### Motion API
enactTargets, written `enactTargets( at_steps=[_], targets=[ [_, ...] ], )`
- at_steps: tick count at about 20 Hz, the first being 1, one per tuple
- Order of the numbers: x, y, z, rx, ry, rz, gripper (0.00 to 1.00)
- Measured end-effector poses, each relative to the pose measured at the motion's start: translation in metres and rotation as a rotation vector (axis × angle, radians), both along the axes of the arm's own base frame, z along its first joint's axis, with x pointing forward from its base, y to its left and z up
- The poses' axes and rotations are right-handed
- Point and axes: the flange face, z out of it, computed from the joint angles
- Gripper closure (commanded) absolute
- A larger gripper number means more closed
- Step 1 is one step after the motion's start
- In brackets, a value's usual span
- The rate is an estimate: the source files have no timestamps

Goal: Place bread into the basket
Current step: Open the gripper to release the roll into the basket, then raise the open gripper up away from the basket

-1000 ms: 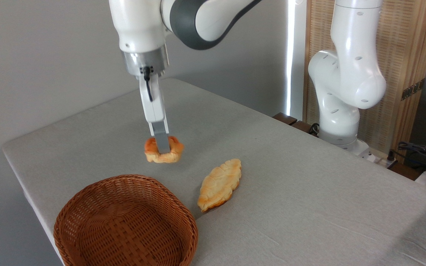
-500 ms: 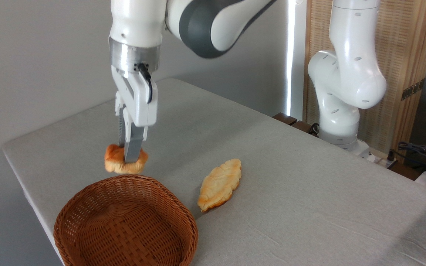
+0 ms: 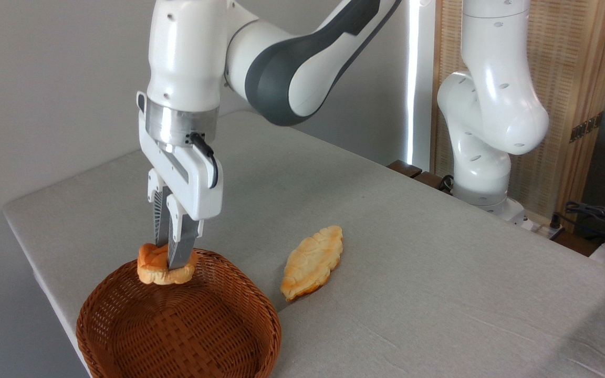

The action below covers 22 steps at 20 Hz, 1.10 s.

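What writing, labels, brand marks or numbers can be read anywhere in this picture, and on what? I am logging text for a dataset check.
None: no readable text shows.
The arm, gripper and second white arm segment carry no legible marking.
The bread, basket, pale pastry and table cloth are plain.

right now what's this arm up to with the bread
The gripper is shut on the bread, a small orange bun, and holds it in the air over the far rim of the wicker basket. The basket holds nothing yet. A longer pale pastry lies on the table to the basket's right, untouched.
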Motion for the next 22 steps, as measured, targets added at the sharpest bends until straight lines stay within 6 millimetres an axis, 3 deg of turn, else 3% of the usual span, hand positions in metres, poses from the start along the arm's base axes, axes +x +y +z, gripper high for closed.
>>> enactTargets(
  at_steps=[4, 14, 18, 22],
  targets=[
    [0.002, -0.006, -0.008, 0.004, 0.013, -0.006, 0.00],
    [0.002, -0.007, -0.007, 0.004, 0.012, -0.007, 0.00],
    [-0.002, 0.003, 0.006, -0.005, 0.039, 0.013, 0.00],
    [-0.009, 0.016, 0.034, -0.022, 0.082, 0.043, 0.00]
  ],
)
